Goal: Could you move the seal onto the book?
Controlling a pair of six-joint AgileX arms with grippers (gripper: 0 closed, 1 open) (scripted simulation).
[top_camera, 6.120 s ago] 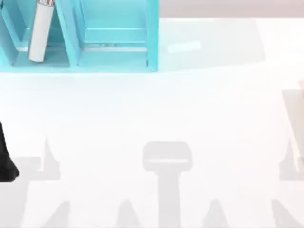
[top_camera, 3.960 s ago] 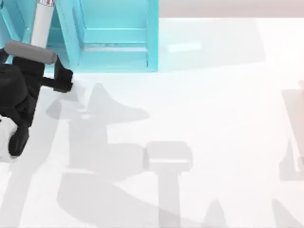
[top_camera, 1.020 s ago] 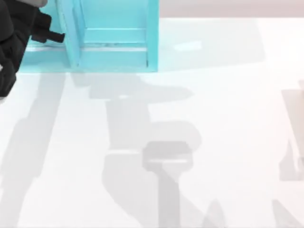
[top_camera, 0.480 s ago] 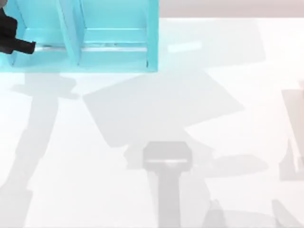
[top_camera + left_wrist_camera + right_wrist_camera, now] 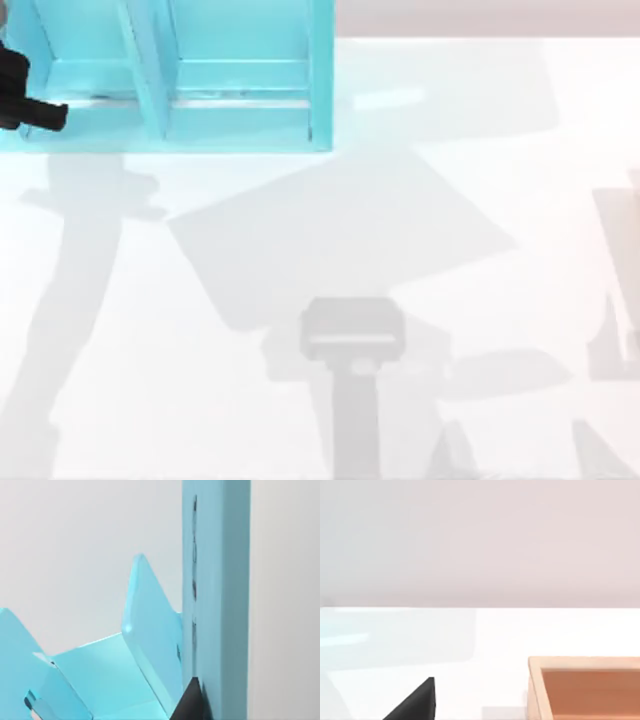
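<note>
Hovering left tool [image 5: 30, 105] beside shelf unit [image 5: 240, 90]

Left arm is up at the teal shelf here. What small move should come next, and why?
Probably ease the left gripper back from the teal shelf toward the open table: it sits at the top view's left edge against the shelf's left compartment, and its wrist view has a shelf wall close up, leaving little room. The right gripper waits beside a wooden box.

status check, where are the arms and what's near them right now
Left gripper at the table's far left edge, against the teal shelf unit. Right gripper low over the white table, beside an orange open box. Nothing in the way.
</note>
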